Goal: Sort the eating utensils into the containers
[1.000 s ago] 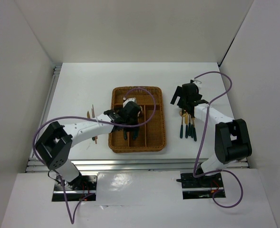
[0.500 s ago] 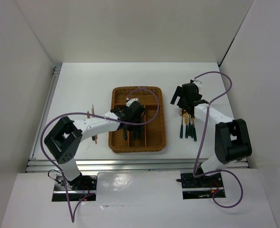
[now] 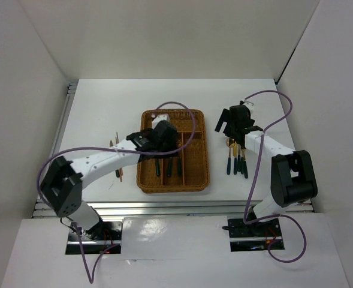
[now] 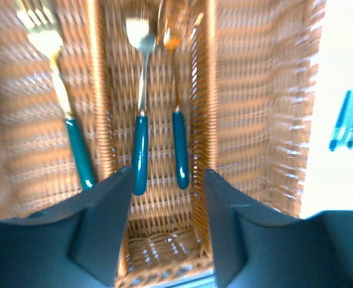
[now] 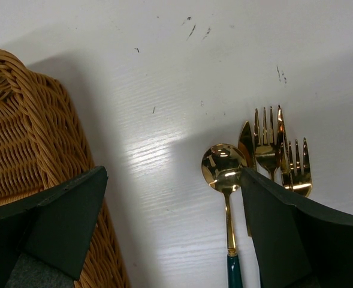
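Hanging released over the wicker tray [image 4: 257,90], left tool [image 4: 167,180] clears its walls; right tool [image 5: 173,177] gapes beside its rim.

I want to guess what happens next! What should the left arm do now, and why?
Probably lift the left tool straight up, clear of the wicker tray. Its jaws stand apart with nothing between them, two spoons lie in the slot below, and chopsticks wait on the table to its left.

A white table [image 3: 104,108] stands between plain white walls [image 3: 164,36]. A metal rail [image 3: 182,206] runs along its near edge, and small dark scuffs [image 5: 195,29] mark its surface.
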Robot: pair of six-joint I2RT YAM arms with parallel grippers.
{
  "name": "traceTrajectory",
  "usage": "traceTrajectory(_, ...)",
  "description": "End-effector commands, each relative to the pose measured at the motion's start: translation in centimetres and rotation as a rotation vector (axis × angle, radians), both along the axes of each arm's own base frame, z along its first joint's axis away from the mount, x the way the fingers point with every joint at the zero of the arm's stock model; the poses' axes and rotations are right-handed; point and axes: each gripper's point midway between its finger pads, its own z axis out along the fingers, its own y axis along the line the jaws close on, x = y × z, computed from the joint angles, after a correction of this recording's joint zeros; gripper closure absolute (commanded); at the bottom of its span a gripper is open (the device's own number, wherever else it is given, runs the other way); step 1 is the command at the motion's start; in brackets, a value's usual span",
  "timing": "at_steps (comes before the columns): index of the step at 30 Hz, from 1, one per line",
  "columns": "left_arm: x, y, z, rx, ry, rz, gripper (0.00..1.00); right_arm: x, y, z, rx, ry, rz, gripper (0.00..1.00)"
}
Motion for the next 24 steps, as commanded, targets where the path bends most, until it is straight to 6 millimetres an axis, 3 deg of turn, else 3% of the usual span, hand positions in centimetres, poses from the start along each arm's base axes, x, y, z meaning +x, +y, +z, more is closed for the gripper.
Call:
traceTrajectory(1,1.7,3.0,6.2,-0.038,-0.151,0.061,0.34,0.4,-0.1,0.7,0.013,-0.033,-0.008,0.0)
traceTrajectory(2,1.6,4.3,7.8,-0.069,-0.185,0.084,0.32,0.4,-0.1,0.7,0.013,-0.033,-0.008,0.0)
traceTrajectory(3,2.3,6.5,8.1,-0.059,-0.201,0.137,0.31,0.4,-0.1,0.7,0.013,-0.033,-0.008,0.0)
traceTrajectory(4,1.9,8.3,7.0,-0.043,-0.187,0.165,0.31,0.4,-0.1,0.7,0.013,-0.033,-0.008,0.0)
traceTrajectory(5,1.6,9.8,8.1,-0.065,-0.217,0.197,0.28,0.4,0.1,0.7,0.02,-0.032,0.0,0.0)
traceTrajectory(6,2.0,12.2,7.8,-0.057,-0.218,0.26,0.26,0.4,0.1,0.7,0.02,-0.032,0.0,0.0)
traceTrajectory(7,1.4,13.8,6.3,-0.036,-0.196,0.288,0.26,0.4,0.1,0.7,0.02,-0.032,0.0,0.0)
traceTrajectory(10,0.6,18.1,5.1,-0.012,-0.179,0.395,0.23,0.5,0.5,0.9,0.04,-0.039,0.008,0.0)
traceTrajectory(11,-0.1,19.2,3.4,0.011,-0.149,0.416,0.21,0.5,0.5,0.9,0.04,-0.039,0.008,0.0)
traceTrajectory(17,-1.7,23.4,-0.8,0.048,-0.061,0.504,0.17,0.5,0.6,0.8,0.047,-0.038,0.016,0.0)
traceTrajectory(19,-1.3,24.0,-0.9,0.034,-0.066,0.517,0.18,0.5,0.6,0.8,0.047,-0.038,0.016,0.0)
traceTrajectory(24,-1.6,25.5,-3.6,0.046,0.01,0.559,0.24,0.5,0.6,0.8,0.047,-0.038,0.016,0.0)
